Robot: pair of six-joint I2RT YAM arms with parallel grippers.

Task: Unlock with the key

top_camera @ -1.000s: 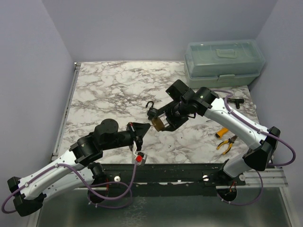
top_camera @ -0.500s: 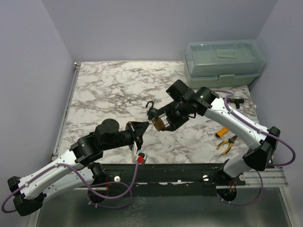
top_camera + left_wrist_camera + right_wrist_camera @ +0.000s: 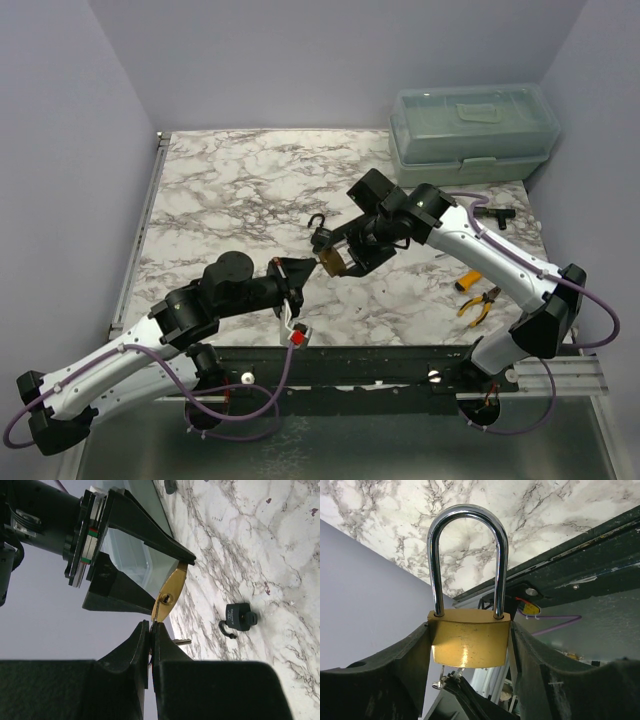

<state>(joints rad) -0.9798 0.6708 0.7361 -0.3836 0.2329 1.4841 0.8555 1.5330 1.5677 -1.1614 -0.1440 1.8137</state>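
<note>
1. The left gripper [image 3: 151,626] has its fingers squeezed almost shut on the thin key [image 3: 157,612]. It has stayed where it was.
2. The key's tip now sits right at the keyhole under the gold padlock [image 3: 170,591]. I cannot tell if it is inside yet.
3. The right gripper [image 3: 470,629] has its fingers about half open, pressed on both sides of the gold padlock. It holds the lock up in the air over the table [image 3: 230,190], between the 2 arms. The silver hoop is still shut.
4. What changed: the right arm slid a little to the left, so the lock came closer to the key. I think the key is going in, and the turn is still to come.
5. Counting: 2 arms, 2 grippers, and 1 key that I am sure of. There are 2 padlocks: the gold 1, and 1 small black padlock [image 3: 239,616] lying on the table. There is also 1 green toolbox [image 3: 472,125] and 1 pair of pliers [image 3: 480,305].
</note>
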